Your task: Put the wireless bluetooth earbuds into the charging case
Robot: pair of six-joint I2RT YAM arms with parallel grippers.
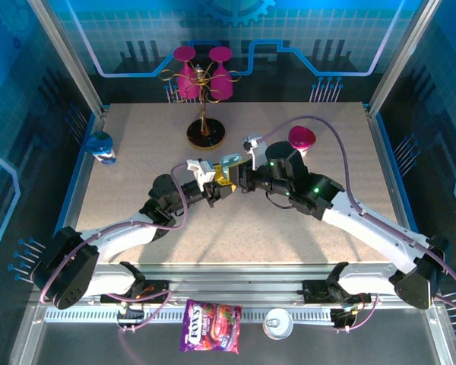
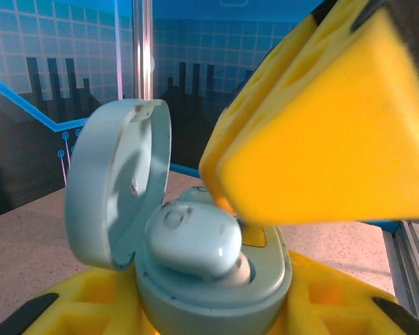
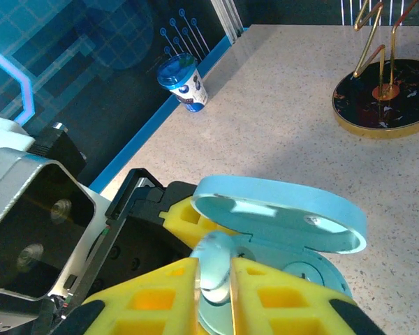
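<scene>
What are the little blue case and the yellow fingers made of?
The charging case looks like smooth pale-blue plastic: its lid catches soft shiny highlights. The yellow fingers look like matte plastic or rubber with square hollows; I can't tell which.

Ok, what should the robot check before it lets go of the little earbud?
1. Lid of the charging case open: ok.
2. Left gripper clamped on the charging case: ok.
3. Right gripper pinching the earbud: ok.
4. Earbud down at the open case, not off to one side: ok.
5. Earbud pushed fully into its slot: cannot tell.
</scene>
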